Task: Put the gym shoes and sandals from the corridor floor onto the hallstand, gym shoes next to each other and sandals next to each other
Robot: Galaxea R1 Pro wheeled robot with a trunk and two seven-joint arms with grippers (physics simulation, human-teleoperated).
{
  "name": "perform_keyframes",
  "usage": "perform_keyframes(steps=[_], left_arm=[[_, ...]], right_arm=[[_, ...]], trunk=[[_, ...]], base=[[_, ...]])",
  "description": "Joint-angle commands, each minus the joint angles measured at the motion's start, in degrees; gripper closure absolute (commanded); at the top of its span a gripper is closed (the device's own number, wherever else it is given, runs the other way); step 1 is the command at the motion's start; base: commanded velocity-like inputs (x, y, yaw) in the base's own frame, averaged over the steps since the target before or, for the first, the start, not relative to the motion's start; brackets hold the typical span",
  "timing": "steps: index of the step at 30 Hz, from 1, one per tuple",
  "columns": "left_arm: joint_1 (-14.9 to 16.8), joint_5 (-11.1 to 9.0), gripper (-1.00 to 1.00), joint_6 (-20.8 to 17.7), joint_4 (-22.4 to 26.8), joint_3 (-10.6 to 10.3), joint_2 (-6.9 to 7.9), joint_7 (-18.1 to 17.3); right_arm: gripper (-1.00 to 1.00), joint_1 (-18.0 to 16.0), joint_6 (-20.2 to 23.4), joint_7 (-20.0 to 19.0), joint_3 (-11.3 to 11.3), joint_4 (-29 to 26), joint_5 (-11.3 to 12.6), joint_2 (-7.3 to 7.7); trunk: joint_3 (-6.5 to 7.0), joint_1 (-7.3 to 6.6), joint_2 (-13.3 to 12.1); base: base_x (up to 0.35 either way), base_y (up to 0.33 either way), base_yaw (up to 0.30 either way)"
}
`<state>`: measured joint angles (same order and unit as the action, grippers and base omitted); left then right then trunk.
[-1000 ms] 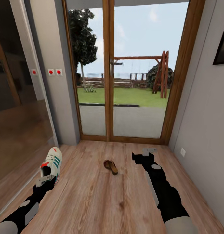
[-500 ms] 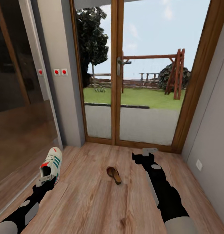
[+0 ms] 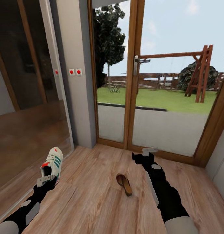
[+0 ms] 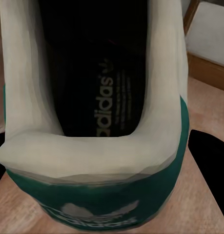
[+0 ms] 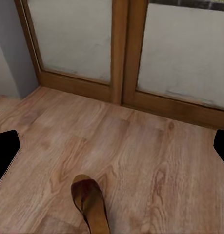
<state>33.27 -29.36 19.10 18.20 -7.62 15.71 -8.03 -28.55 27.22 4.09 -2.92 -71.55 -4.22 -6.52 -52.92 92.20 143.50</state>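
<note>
Over the last second our whole head view has swung: the glass door (image 3: 147, 87) and the garden behind it have slid to the right of the picture and grown, so we take it that the base and head are turning and rolling forward, not that the things themselves moved. The sneaker (image 3: 52, 165) has kept its place against our left gripper (image 3: 46, 179), while the sandal (image 3: 124, 184) on the wood floor (image 3: 92, 201) now sits lower and further right in the picture, just inside our right arm. For the task this reads as a carry: one sneaker is in hand, the sandal is not yet collected, and the shoe rack has still to be reached. The sneaker is cream-white with green side stripes and a red tongue tab; in the left wrist view its green heel (image 4: 97, 200) and dark insole with printed lettering sit right up against the camera, so we judge the left claw to be clamped on the heel. The sandal (image 5: 92, 204) is small, dark brown and lies flat on the planks ahead of our right gripper (image 3: 148, 151), whose finger tips stand far apart with nothing between them
</note>
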Motion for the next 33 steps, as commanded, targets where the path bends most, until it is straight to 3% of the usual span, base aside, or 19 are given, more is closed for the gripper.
perform_keyframes(steps=[1,14,25,33], left_arm=[[0.1,-0.6,1.0,0.2,-0.1,-0.4,0.03,-0.2],[0.1,-0.6,1.0,0.2,-0.1,-0.4,-0.37,-0.2],[0.1,-0.6,1.0,0.2,-0.1,-0.4,-0.42,-0.2],[0.0,-0.6,1.0,0.2,-0.1,-0.4,-0.42,-0.2]], right_arm=[[-1.0,0.0,0.4,0.1,-0.1,-0.1,-0.4,0.01],[-1.0,0.0,0.4,0.1,-0.1,0.0,-0.4,0.01],[-1.0,0.0,0.4,0.1,-0.1,0.0,-0.4,0.01],[-1.0,0.0,0.4,0.1,0.0,0.0,-0.4,0.01]], trunk=[[-0.06,0.01,0.0],[-0.06,0.01,0.0],[-0.06,0.01,0.0],[-0.06,0.01,0.0]], base=[[0.22,-0.199,0.286],[0.049,-0.193,0.284],[0.0,-0.029,0.267],[0.008,-0.007,0.058]])
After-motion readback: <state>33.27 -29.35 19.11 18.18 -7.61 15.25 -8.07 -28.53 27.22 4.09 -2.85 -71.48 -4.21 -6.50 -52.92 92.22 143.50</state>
